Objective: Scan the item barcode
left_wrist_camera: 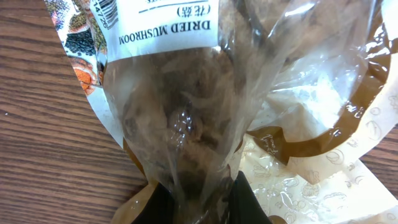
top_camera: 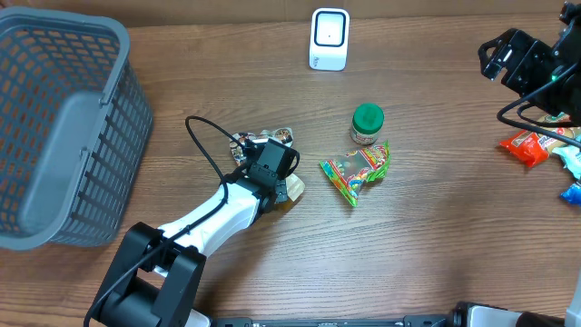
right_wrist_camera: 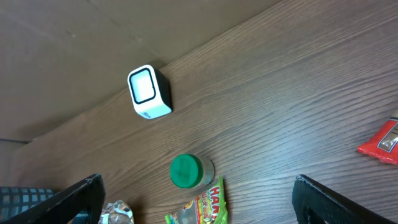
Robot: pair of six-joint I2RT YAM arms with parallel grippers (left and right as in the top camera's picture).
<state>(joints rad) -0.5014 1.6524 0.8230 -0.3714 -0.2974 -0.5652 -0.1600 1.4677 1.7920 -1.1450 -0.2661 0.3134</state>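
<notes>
One clear bag (left_wrist_camera: 186, 137), label (left_wrist_camera: 163, 30) "DRIED MUSHROOM"

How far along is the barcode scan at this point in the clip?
Done: the grasp. The left end effector is shut on the dried mushroom bag. In hand: that bag, low over the table, nowhere near the scanner. Left: carry it to the scanner at the table's far edge and present its barcode. The right end effector is open and holds nothing.

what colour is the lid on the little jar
Green lid, clearest in the right wrist view.
</notes>
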